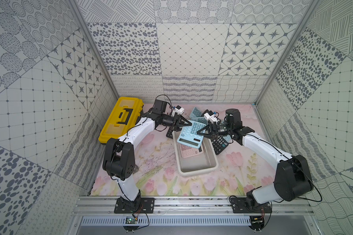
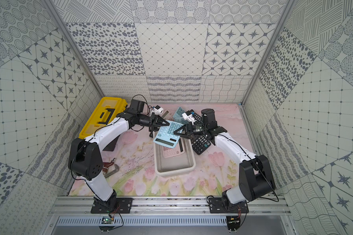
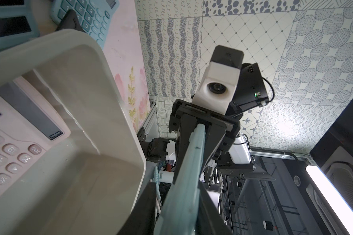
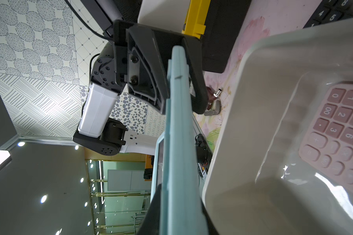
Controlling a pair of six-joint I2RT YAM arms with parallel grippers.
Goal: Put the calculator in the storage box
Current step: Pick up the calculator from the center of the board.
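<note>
Blue calculator [image 1: 191, 133] hangs face up over the far end of the storage box [image 1: 199, 173]. Its long axis runs near-to-far, display end toward the robot's bases and keys pointing away. Left gripper [image 1: 189, 123] is closing on its far-left edge, and right gripper [image 1: 199, 132] pinches the right edge. Both top views show the keypad, while the wrist views only catch it edge-on between the fingers. Both arms reach forward with forearms angled inward, grippers facing each other.
</note>
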